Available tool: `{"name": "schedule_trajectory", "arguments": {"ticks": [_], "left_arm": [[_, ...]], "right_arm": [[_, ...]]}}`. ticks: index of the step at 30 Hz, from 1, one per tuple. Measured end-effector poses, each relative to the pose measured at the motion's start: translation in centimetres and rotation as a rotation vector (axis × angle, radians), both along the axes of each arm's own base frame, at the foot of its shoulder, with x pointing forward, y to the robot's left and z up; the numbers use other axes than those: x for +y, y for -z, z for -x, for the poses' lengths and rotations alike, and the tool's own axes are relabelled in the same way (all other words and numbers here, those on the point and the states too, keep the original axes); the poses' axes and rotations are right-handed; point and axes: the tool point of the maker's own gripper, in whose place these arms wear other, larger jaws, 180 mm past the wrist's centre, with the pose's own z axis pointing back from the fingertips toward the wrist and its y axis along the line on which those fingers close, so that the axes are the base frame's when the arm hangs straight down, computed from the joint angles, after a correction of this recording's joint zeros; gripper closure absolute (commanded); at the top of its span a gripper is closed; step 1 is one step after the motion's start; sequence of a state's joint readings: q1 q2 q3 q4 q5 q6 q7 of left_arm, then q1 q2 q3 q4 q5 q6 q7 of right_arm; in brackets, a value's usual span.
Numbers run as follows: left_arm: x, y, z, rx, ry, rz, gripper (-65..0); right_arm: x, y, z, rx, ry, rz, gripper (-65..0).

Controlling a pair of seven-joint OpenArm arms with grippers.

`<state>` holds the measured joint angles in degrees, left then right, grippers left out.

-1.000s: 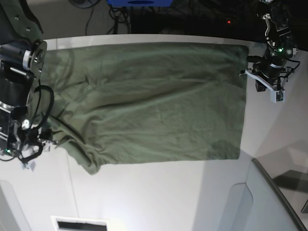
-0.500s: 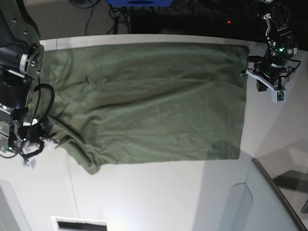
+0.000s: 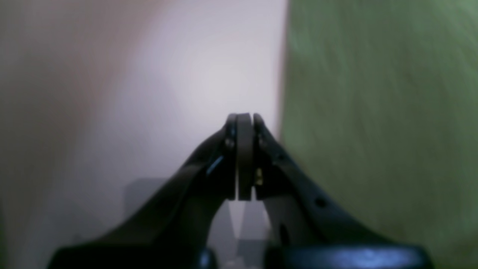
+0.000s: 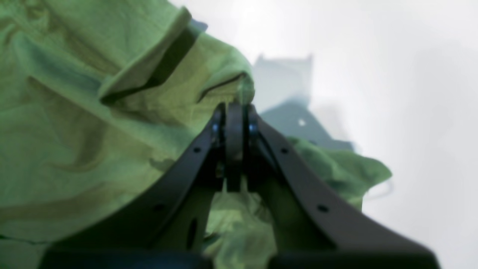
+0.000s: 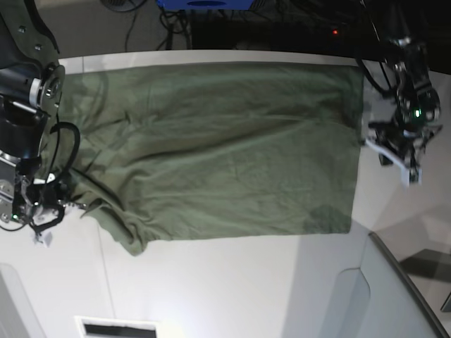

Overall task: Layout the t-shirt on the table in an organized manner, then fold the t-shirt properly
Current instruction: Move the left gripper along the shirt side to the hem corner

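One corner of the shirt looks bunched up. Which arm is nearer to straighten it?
The right arm. Its tool sits at the rumpled corner of the t-shirt, jaws shut. The left tool is over bare table beside the flat hem.

Olive-green t-shirt (image 5: 218,148) spread wide and mostly flat across white surface (image 5: 232,289). Straight hem running down the base view's right side, square corners there, lower one lying near a grey angled panel but apart from it. Far long edge close to the surface's far rim. Soft diagonal wrinkles across the middle. Bunched and crumpled at the base view's left end, a rounded lobe of cloth pushing out toward the near edge. Seen close in right wrist view: t-shirt (image 4: 93,123) rumpled into folds, one flap turned up. In left wrist view: t-shirt (image 3: 381,112) flat, its straight edge against bare surface (image 3: 168,74).
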<state>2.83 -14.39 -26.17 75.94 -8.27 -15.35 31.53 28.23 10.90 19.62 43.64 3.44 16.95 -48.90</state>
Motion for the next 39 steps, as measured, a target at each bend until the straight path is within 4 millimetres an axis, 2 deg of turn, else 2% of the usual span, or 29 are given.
{"name": "schedule_trajectory", "arguments": {"ticks": [2, 4, 5, 7, 10, 11, 13, 15, 20, 25, 26, 27, 29, 30, 35, 39], "left_arm": [[0.3, 0.2, -2.3, 0.007, 0.016, 0.010, 0.0], [-0.2, 1.5, -3.8, 0.059, 0.013, 0.050, 0.0], [-0.6, 2.3, -4.3, 0.093, 0.005, 0.080, -4.6], [-1.6, 3.2, -5.4, 0.113, 0.006, 0.132, -23.0], [-1.5, 3.6, -5.7, 0.118, -0.006, 0.141, -45.6], [-1.5, 3.8, -5.4, 0.123, -0.008, 0.142, -50.8], [-1.6, 4.2, -5.2, 0.123, -0.018, 0.145, -53.2], [-2.1, 4.5, -5.0, 0.128, -0.015, 0.154, -50.8], [-2.8, 5.5, -5.1, 0.126, -0.005, 0.172, -38.8], [-4.2, 5.8, -5.7, 0.122, 0.065, 0.132, -33.2], [-4.4, 5.9, -5.6, 0.123, 0.068, 0.135, -29.5], [-4.6, 5.9, -5.7, 0.118, 0.067, 0.139, -22.5], [-4.8, 5.9, -5.7, 0.114, 0.063, 0.146, -3.0], [-4.9, 5.9, -5.8, 0.112, 0.064, 0.151, 0.0], [-5.3, 5.6, -5.9, 0.125, 0.077, 0.150, 0.0], [-5.8, 2.8, -6.0, 0.083, 0.132, 0.093, 0.0]], "right_arm": [[0.1, -0.1, -0.1, -0.006, 0.001, -0.005, 0.0], [0.1, -0.1, -0.2, -0.007, -0.001, -0.004, 0.0], [0.2, -0.1, -0.2, -0.008, 0.001, -0.007, 0.0], [0.1, 0.0, -0.1, -0.003, -0.002, -0.002, 0.0], [0.0, 0.0, -0.1, -0.004, 0.000, -0.002, 0.0], [0.0, -0.1, -0.1, -0.004, 0.000, -0.002, 0.0], [0.0, 0.0, -0.1, -0.004, 0.000, -0.002, 0.0], [0.1, 0.0, -0.1, -0.004, 0.000, -0.002, 0.0], [0.0, -0.1, -0.1, -0.004, 0.000, -0.001, 0.0], [0.5, 0.0, -0.1, -0.005, -0.003, -0.008, 0.0], [0.5, 0.0, -0.1, -0.004, -0.003, -0.008, 0.0], [0.4, 0.0, -0.1, -0.004, -0.002, -0.007, 0.0], [0.1, 0.0, -0.1, -0.004, 0.000, -0.002, 0.0], [0.0, -0.1, -0.1, -0.004, 0.000, -0.001, 0.0], [0.0, 0.0, 0.0, -0.004, 0.000, -0.002, 0.0], [0.2, 0.3, 0.3, 0.002, -0.001, -0.004, 0.0]]}}
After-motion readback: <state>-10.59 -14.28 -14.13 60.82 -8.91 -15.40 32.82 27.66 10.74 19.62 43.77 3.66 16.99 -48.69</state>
